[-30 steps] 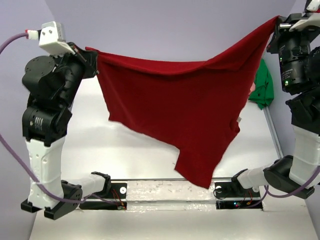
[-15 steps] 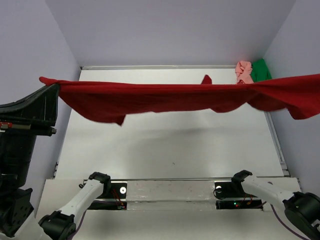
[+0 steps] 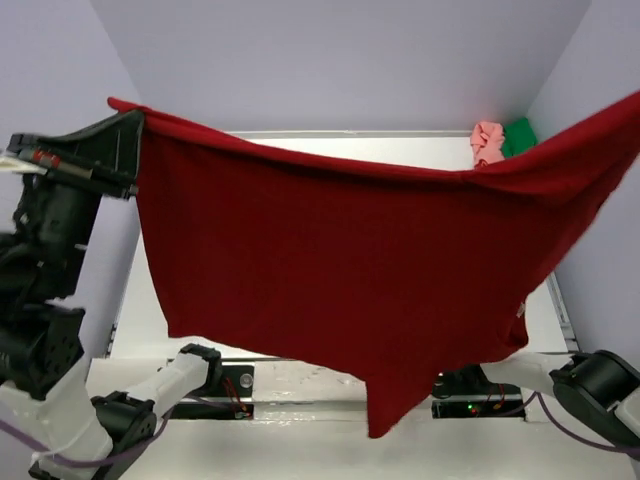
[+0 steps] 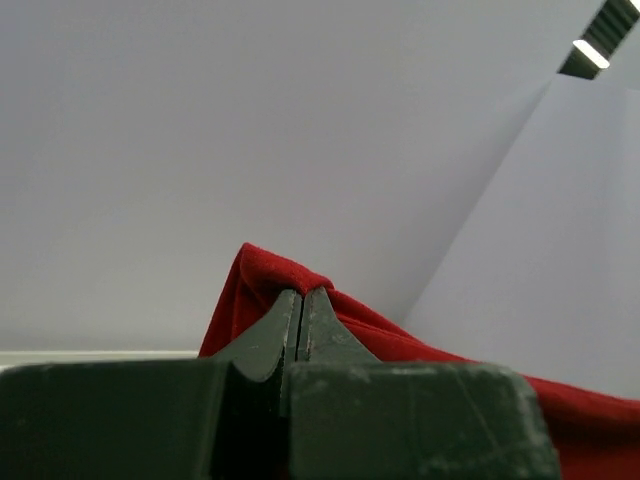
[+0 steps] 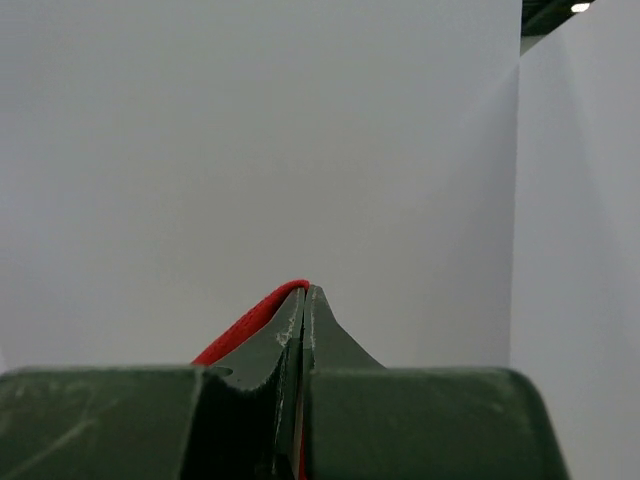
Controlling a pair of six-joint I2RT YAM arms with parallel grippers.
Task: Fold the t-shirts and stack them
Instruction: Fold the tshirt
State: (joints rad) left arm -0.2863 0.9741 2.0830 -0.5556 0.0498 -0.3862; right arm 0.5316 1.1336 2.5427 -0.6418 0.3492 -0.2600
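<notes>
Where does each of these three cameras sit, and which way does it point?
Top external: fixed high behind the robot, looking down at the table and dark red t-shirt; left arm and right arm partly show.
Left wrist: on the left arm, looking along the left gripper toward a pale wall; it is shut on the shirt's edge.
Right wrist: likewise along the right gripper, shut on red cloth.
Shared: all show that shirt.

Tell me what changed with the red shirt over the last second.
The dark red shirt swung up into a flat band, then dropped again; it now hangs as a wide sheet, spread left to right. The left gripper and right gripper stay shut on its upper edge; nothing released. The pink shirt and green shirt remain bunched in the far right corner.
</notes>
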